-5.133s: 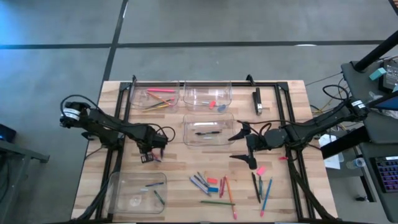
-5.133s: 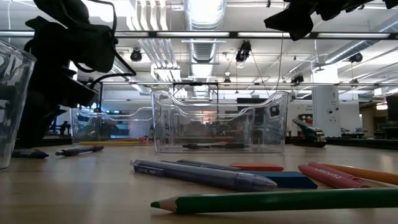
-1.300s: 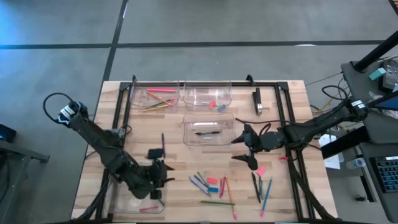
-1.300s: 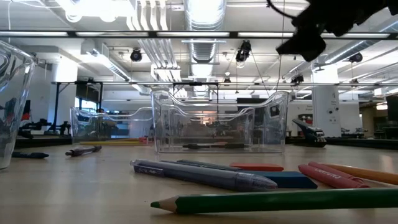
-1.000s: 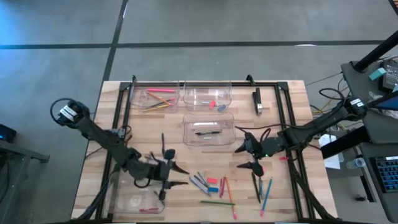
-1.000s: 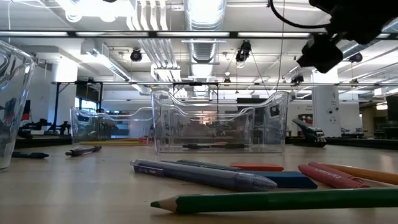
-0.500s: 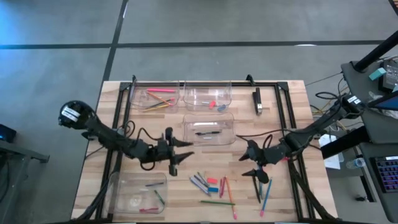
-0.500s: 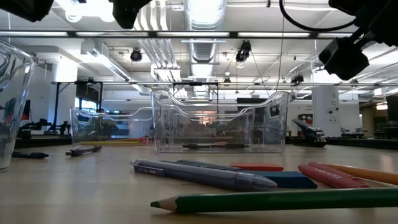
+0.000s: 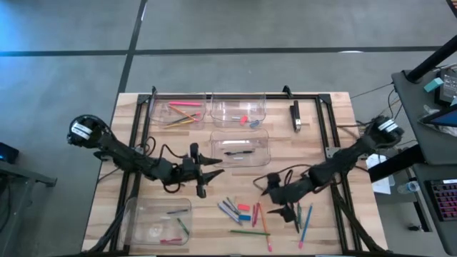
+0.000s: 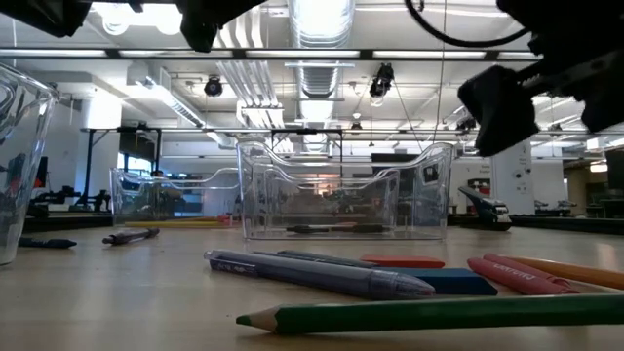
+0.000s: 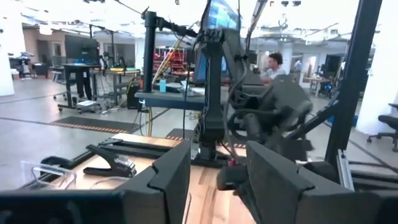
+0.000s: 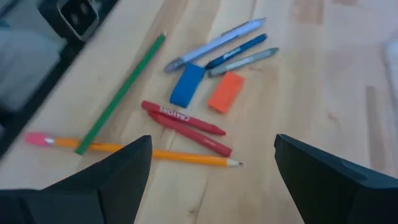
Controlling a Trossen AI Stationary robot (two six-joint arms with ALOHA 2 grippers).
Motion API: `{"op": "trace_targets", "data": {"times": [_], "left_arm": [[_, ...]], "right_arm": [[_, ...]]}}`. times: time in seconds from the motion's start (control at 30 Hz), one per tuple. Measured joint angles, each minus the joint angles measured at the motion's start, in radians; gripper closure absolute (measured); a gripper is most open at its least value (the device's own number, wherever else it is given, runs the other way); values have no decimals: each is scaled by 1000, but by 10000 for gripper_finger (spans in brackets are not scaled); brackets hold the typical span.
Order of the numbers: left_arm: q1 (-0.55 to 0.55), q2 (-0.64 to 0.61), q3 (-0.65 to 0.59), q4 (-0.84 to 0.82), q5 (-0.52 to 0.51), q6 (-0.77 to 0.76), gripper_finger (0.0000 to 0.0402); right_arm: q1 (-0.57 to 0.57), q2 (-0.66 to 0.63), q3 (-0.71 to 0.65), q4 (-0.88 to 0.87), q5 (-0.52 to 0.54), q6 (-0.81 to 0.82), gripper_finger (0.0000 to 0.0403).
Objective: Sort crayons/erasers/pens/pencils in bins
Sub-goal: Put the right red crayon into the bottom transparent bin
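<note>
Right gripper point(image 9: 280, 200) spread wide, empty, above the loose pile near the table's front: two red crayons point(image 12: 186, 127), blue eraser point(image 12: 187, 84), orange eraser point(image 12: 226, 91), pens point(image 12: 217, 45). Left gripper point(image 9: 206, 176) partly open, empty, left of the middle bin point(image 9: 240, 149).

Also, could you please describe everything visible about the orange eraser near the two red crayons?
The orange eraser is a small flat rectangular block, matte, lying flat on the wooden table. The blue eraser lies just beside it, apart. The two red crayons lie close below it. Nothing grips it; the right gripper hovers open above.
</note>
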Motion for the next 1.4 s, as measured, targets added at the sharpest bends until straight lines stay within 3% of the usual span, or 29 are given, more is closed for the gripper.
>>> {"op": "trace_targets", "data": {"times": [0.4,0.77,1.13,1.4], "left_arm": [[0,0,-2,-8,4,-2,260],[0,0,-14,-16,4,-26,260],[0,0,-13,-23,4,-27,260],[0,0,-12,-23,4,-27,260]], "right_arm": [[-8,295,173,0,-42,-112,78],[-34,385,208,4,-80,-106,80],[-41,381,207,-34,-82,-98,190],[-60,383,204,-48,-80,-116,232]]}}
